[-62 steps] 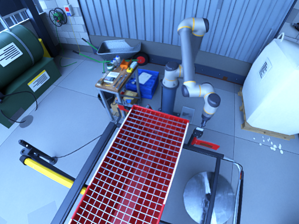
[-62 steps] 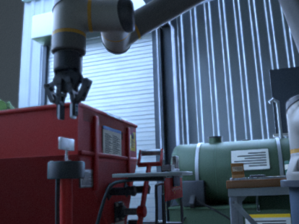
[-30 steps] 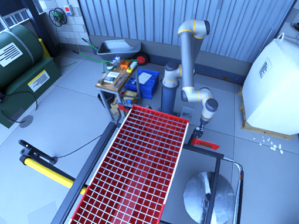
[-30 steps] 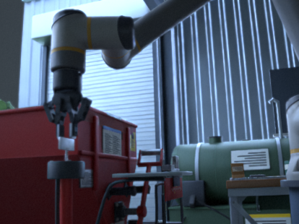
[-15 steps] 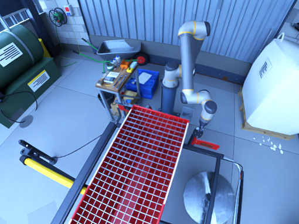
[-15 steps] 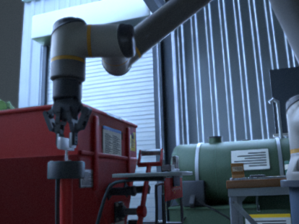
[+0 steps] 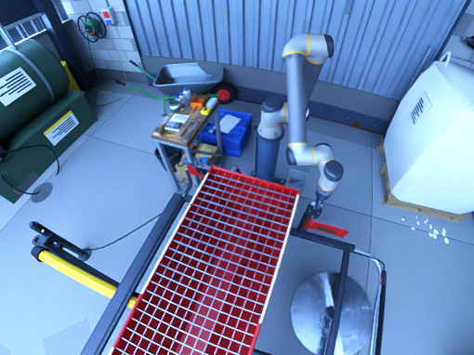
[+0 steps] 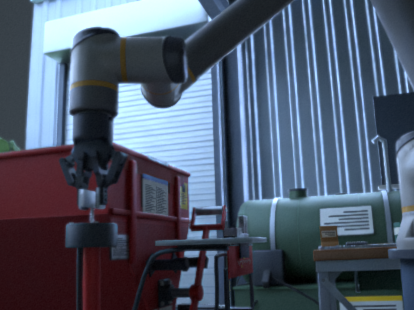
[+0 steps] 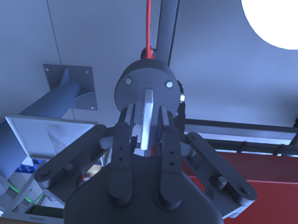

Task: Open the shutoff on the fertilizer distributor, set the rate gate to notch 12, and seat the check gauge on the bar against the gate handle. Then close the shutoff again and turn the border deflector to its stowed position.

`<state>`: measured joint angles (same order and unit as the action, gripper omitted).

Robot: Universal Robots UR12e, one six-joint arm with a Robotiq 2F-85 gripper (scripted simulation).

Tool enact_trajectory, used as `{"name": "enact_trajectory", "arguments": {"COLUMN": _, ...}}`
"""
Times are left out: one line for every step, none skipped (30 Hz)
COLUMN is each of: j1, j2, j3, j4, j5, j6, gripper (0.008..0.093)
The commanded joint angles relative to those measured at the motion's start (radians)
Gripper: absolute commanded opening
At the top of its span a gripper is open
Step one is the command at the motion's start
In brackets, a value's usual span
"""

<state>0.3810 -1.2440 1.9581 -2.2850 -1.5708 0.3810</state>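
Observation:
The border deflector's pale grip tab (image 9: 147, 118) stands up from a dark round hub (image 8: 91, 234) at the hopper's corner, and my gripper (image 9: 146, 116) hangs straight down over it, open, with a finger on either side of the tab. It holds nothing. The red deflector blade (image 7: 326, 228) reaches out from the hub toward the right. The red hopper (image 7: 218, 260) with its white grid top lies to my left. The shutoff, rate gate and check gauge are not visible to me here.
A corrugated wall (image 7: 279, 37) stands behind. The arm's pedestal (image 7: 268, 139) and a tool cart (image 7: 188, 125) are near the hopper's far end. A white tank (image 7: 432, 139) sits on the right, and the spinner disc (image 7: 331, 313) lies under a dark frame bar.

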Motion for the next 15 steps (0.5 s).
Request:
{"name": "enact_trajectory", "arguments": {"j1": 0.000, "j2": -0.001, "j3": -0.001, "j4": 0.000, "j5": 0.000, "j6": 0.000, "gripper": 0.0360}}
{"name": "enact_trajectory", "arguments": {"j1": 0.000, "j2": -0.001, "j3": -0.001, "j4": 0.000, "j5": 0.000, "j6": 0.000, "gripper": 0.0360}}
{"name": "enact_trajectory", "arguments": {"j1": 0.000, "j2": -0.001, "j3": -0.001, "j4": 0.000, "j5": 0.000, "j6": 0.000, "gripper": 0.0360}}
{"name": "enact_trajectory", "arguments": {"j1": 0.000, "j2": -0.001, "j3": -0.001, "j4": 0.000, "j5": 0.000, "j6": 0.000, "gripper": 0.0360}}
{"name": "enact_trajectory", "arguments": {"j1": 0.000, "j2": -0.001, "j3": -0.001, "j4": 0.000, "j5": 0.000, "j6": 0.000, "gripper": 0.0360}}
{"name": "enact_trajectory", "arguments": {"j1": 0.000, "j2": -0.001, "j3": -0.001, "j4": 0.000, "j5": 0.000, "j6": 0.000, "gripper": 0.0360}}
{"name": "enact_trajectory", "arguments": {"j1": 0.000, "j2": -0.001, "j3": -0.001, "j4": 0.000, "j5": 0.000, "j6": 0.000, "gripper": 0.0360}}
{"name": "enact_trajectory", "arguments": {"j1": 0.000, "j2": -0.001, "j3": -0.001, "j4": 0.000, "j5": 0.000, "j6": 0.000, "gripper": 0.0360}}
{"name": "enact_trajectory", "arguments": {"j1": 0.000, "j2": -0.001, "j3": -0.001, "j4": 0.000, "j5": 0.000, "j6": 0.000, "gripper": 0.0350}}
{"name": "enact_trajectory", "arguments": {"j1": 0.000, "j2": -0.001, "j3": -0.001, "j4": 0.000, "j5": 0.000, "j6": 0.000, "gripper": 0.0330}}
{"name": "enact_trajectory", "arguments": {"j1": 0.000, "j2": -0.001, "j3": -0.001, "j4": 0.000, "j5": 0.000, "j6": 0.000, "gripper": 0.0310}}
{"name": "enact_trajectory", "arguments": {"j1": 0.000, "j2": -0.001, "j3": -0.001, "j4": 0.000, "j5": 0.000, "j6": 0.000, "gripper": 0.0290}}
{"name": "enact_trajectory", "arguments": {"j1": 0.000, "j2": -0.001, "j3": -0.001, "j4": 0.000, "j5": 0.000, "j6": 0.000, "gripper": 0.0270}}
{"name": "enact_trajectory", "arguments": {"j1": 0.000, "j2": -0.001, "j3": -0.001, "j4": 0.000, "j5": 0.000, "j6": 0.000, "gripper": 0.0250}}
{"name": "enact_trajectory", "arguments": {"j1": 0.000, "j2": -0.001, "j3": -0.001, "j4": 0.000, "j5": 0.000, "j6": 0.000, "gripper": 0.0230}}
